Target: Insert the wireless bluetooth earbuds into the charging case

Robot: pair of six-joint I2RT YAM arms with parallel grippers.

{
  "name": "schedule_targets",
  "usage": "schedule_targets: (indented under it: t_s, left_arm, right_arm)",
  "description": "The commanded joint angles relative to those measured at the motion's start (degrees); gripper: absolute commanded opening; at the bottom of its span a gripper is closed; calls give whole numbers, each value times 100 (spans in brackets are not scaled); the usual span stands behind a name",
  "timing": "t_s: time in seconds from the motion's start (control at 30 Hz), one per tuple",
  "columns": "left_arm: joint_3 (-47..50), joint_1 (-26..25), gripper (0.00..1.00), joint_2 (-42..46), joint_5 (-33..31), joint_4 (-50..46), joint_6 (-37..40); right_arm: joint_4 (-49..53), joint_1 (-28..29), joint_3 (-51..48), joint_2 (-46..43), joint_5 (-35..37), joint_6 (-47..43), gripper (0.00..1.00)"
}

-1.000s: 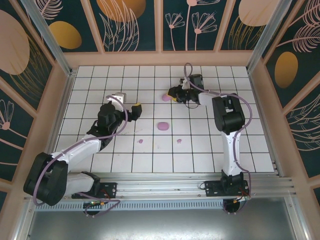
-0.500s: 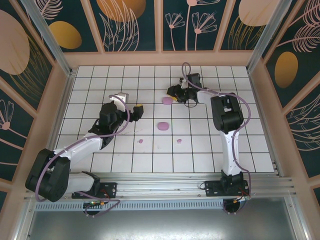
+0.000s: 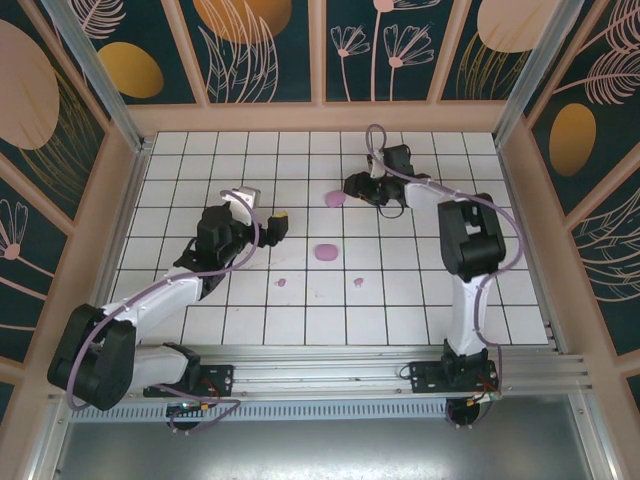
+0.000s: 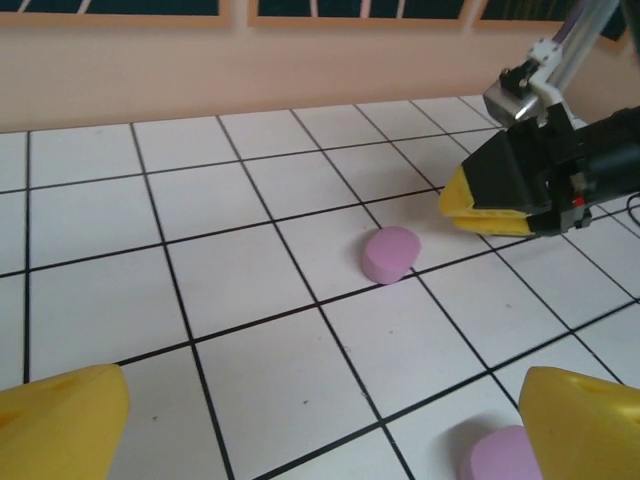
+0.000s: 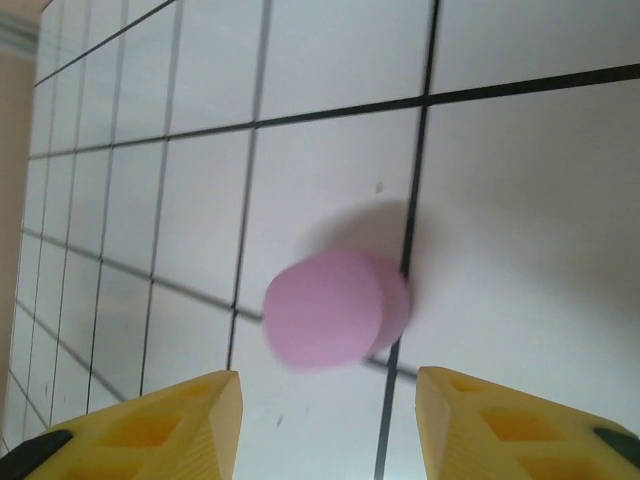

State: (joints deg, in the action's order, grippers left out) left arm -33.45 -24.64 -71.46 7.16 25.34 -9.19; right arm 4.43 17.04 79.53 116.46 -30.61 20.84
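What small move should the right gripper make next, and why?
Probably the right gripper should move in on the case and close on it: its jaws stand open, the case lies free ahead of them, and the earbud lies loose, outside any case.

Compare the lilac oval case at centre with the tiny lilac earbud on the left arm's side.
The lilac oval case is far larger than the tiny lilac earbud. The case is an oval pebble, the earbud a nub. The case lies farther back on the white tiled table than the earbud. Both are lilac and lie free.
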Motion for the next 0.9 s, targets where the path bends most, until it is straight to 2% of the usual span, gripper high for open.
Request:
schedule_targets:
  t_s: [0.0,0.13,0.3,0.4,0.6,0.87]
  left_arm:
    - [-41,21,99,208,685,-65,244]
    - [1,25,97,147,1428,-43,229]
    - [129,21,95,62,1940,13,14]
    - [271,21,95,156,1848,-17,-95]
    - [504,32,95,317,1148,-411,-180]
    - [605,47,95,261,1086,-407,-259]
  right_arm:
    - [332,203,-480,-903,-41,-1491,50]
    - [1167,661,-792,-1398,-45,-3090,54]
    - [1461,1102,-1128,-1491,235,-4104,57]
    - [1320,1321,-1339,-1486,345,-4469,59]
    - [1172,1719,-1594,-1394,654,-5203,60]
    - [1385,1888,-1408,-972,716,-5482,60]
